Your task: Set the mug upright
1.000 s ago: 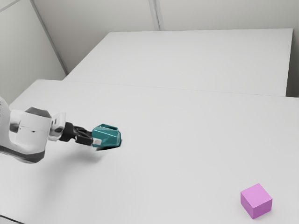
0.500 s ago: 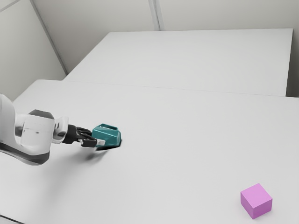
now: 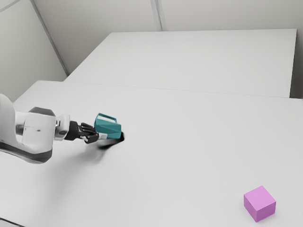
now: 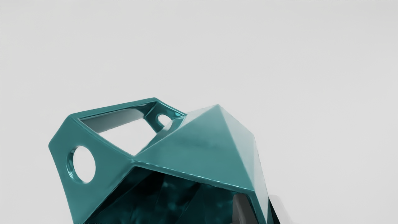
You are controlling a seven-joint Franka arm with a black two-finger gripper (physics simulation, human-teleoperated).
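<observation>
From the exterior view's left, the black metal-and-plastic end effector point(image 3: 100, 135) pinches the open rim point(image 4: 260, 203) of the glossy teal faceted mug point(image 3: 108, 128), probably hard plastic or ceramic. It lies sideways, handle point(image 4: 71, 130) up, apparently just above the smooth white worktop point(image 3: 189, 142). Likely stiff, slick, prone to pivoting; this wall suits a firm hold. Rightmost: a matt pink cube point(image 3: 260, 203).

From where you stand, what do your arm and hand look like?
My arm has rounded white casings with dark grey trim and small dark marks. My gripper is black, with two slim fingers; at least one has a pale tip.
</observation>
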